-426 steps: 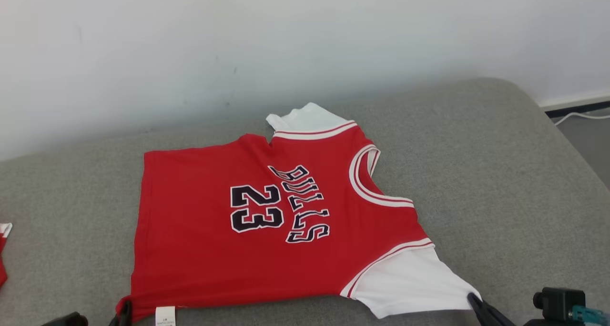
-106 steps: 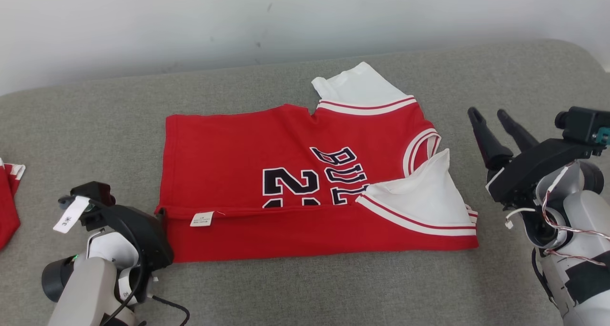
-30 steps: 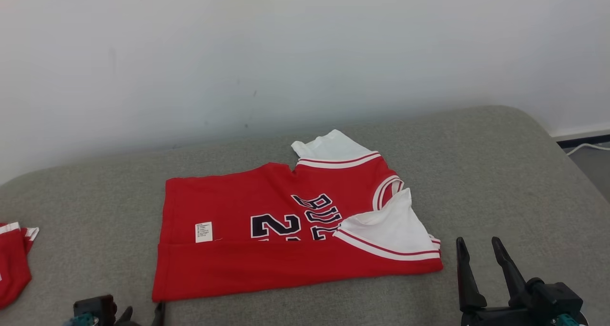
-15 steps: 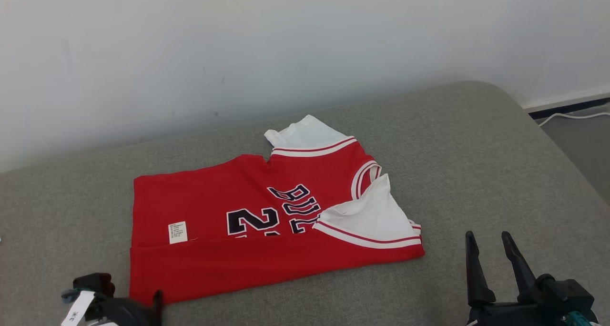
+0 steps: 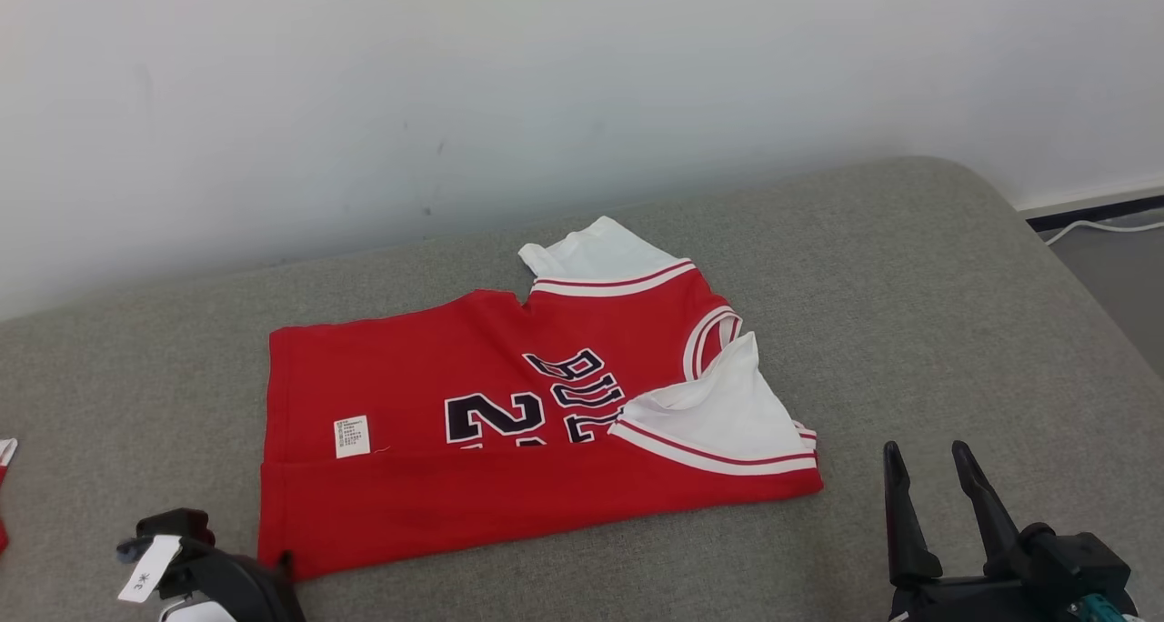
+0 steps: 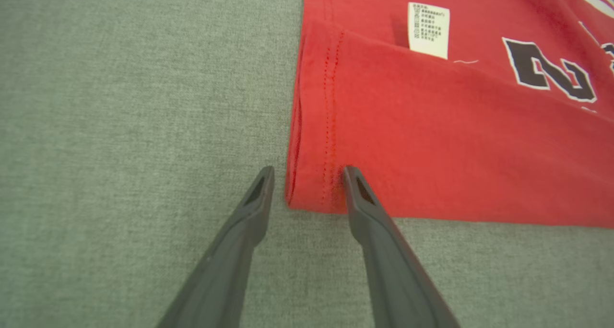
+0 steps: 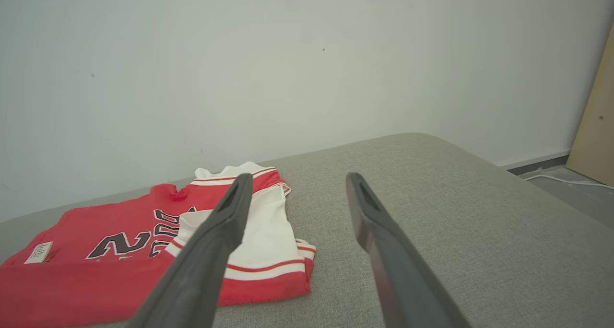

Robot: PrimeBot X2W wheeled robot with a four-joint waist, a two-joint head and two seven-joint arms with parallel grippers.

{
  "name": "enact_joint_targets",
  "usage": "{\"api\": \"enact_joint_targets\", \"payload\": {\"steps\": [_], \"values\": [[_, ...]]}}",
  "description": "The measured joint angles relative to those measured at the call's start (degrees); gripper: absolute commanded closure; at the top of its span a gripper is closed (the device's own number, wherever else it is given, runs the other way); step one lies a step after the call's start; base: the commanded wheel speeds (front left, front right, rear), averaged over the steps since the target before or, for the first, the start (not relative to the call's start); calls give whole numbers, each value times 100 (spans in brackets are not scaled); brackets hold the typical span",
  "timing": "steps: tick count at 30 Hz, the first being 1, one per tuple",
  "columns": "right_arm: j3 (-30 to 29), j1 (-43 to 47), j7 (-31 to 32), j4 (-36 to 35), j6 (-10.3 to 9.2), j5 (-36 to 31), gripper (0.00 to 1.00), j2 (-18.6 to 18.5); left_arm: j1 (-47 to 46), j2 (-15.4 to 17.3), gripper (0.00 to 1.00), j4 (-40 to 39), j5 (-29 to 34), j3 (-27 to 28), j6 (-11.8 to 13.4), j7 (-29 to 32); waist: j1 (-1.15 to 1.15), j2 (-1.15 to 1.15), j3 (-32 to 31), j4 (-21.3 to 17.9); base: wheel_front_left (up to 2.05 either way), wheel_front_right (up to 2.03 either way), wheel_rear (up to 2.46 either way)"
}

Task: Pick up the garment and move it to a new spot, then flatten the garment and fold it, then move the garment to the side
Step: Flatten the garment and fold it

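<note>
One fold looks done, we judge: the red-and-white knit basketball jersey (image 5: 409, 504) lies on the grey fabric cushion (image 5: 909, 285), its hem corner between the parted fingers of our left claw (image 6: 307, 172). Our right claw (image 5: 925, 449) gapes wide, jersey near on its left. Next: pinch both layers.

left tool (image 6: 307, 170) spread, right tool (image 7: 298, 177) spread

The jersey (image 5: 473, 495) lies mid-cushion (image 5: 909, 313), with the wall (image 5: 546, 85) behind. Its near strip is folded over the front, and a sleeve (image 5: 718, 413) lies on top at the right end. The left gripper (image 6: 307, 174) straddles its near left corner. The right gripper (image 5: 926, 454) sits apart, right of the jersey and nearer.
</note>
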Motion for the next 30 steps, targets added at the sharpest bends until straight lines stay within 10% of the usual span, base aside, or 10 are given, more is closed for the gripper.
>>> {"api": "enact_joint_targets", "payload": {"steps": [1,30], "values": [[3,0,0,1,0,-1,0,1,-26,-1,100,26,0,-8,-5,-1,0,0,3,6,0,0,0],[300,-1930,1939,3129,410,124,0,-326,-756,-405,100,536,260,-422,-101,-185,0,0,480,577,0,0,0]]}}
